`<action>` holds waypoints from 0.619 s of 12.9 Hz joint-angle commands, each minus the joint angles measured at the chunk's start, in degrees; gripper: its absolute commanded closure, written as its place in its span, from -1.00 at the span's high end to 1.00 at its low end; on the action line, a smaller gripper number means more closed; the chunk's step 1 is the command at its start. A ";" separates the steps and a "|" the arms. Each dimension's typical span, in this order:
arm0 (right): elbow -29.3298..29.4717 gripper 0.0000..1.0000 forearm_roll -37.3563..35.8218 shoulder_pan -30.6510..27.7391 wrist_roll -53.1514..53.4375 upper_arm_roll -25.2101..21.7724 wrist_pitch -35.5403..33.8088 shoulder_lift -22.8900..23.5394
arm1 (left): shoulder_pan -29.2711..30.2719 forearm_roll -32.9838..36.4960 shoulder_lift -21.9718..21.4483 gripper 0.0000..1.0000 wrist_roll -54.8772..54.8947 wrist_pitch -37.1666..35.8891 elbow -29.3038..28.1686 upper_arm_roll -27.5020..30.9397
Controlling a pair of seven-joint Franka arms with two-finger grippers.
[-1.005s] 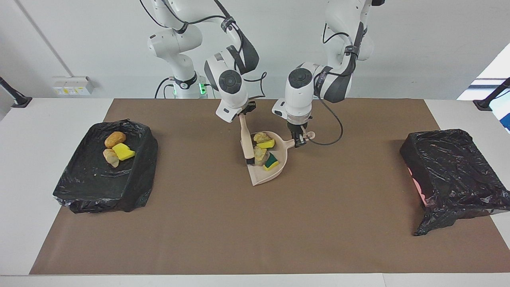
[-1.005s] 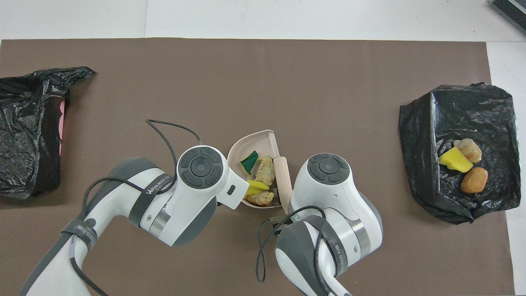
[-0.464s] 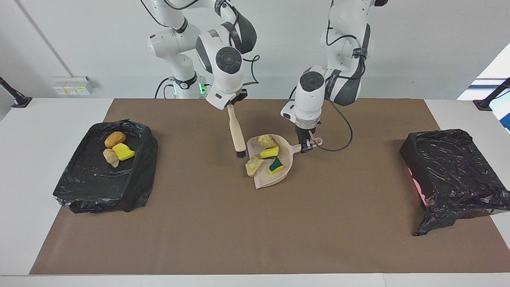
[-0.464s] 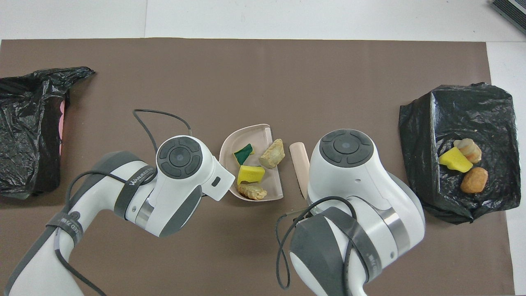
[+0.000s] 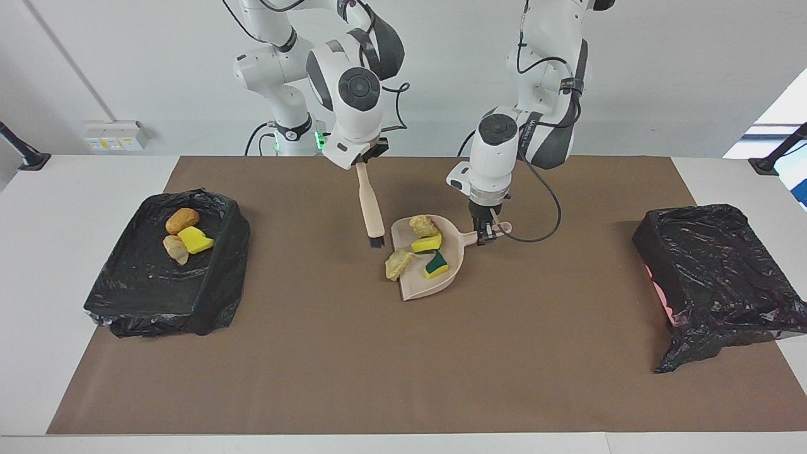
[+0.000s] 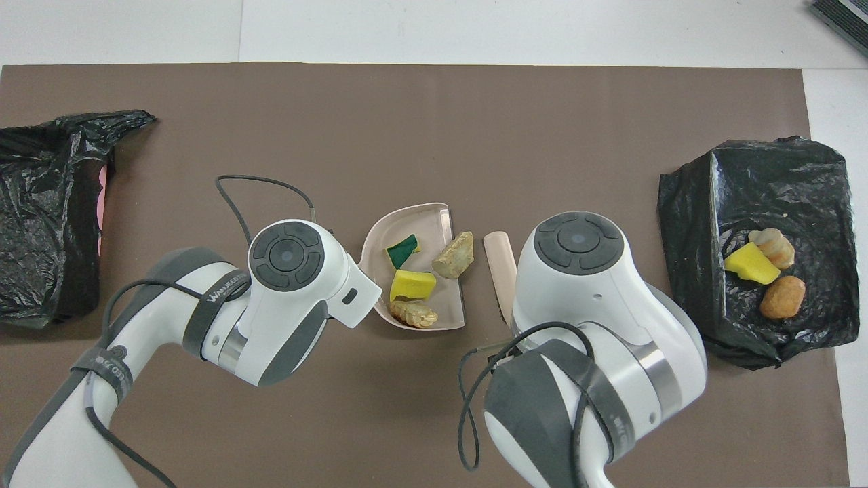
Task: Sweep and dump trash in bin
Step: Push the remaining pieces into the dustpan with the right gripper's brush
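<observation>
We see four scraps of trash at the dustpan [image 5: 423, 268] in the middle of the brown mat [image 5: 403, 378]: a bread-like chunk [image 5: 422, 225], a yellow sponge piece [image 5: 427, 243] and a green-backed sponge piece [image 5: 435, 264] lie inside, while a tan chunk [image 5: 397, 263] straddles the open lip. Our left gripper [image 5: 484, 236] is clamped on the pan's handle. Our right gripper [image 5: 365, 161] grips the brush [image 5: 371, 211], which hangs bristles down just beside the lip. We would nudge that straddling chunk fully inside, keep the pan level while carrying, then tip it over the black-lined bin [image 5: 165, 265] holding scraps. A second bin [image 5: 719, 277] stands at the left arm's end.
</observation>
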 commanded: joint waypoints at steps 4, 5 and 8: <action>-5.69 -1.00 -0.55 -2.29 -1.88 0.74 8.99 2.19 | 0.23 -1.37 -0.89 -1.00 1.89 0.65 -1.75 -0.17; -6.56 -1.00 -0.03 -2.20 -1.88 0.82 10.04 2.90 | 0.23 -1.37 -1.16 -1.00 1.46 0.64 -2.36 -0.17; -7.53 -1.00 4.70 -0.02 -1.18 1.00 12.86 5.00 | -0.04 -1.37 -2.03 -1.00 -1.01 0.47 -3.68 -0.08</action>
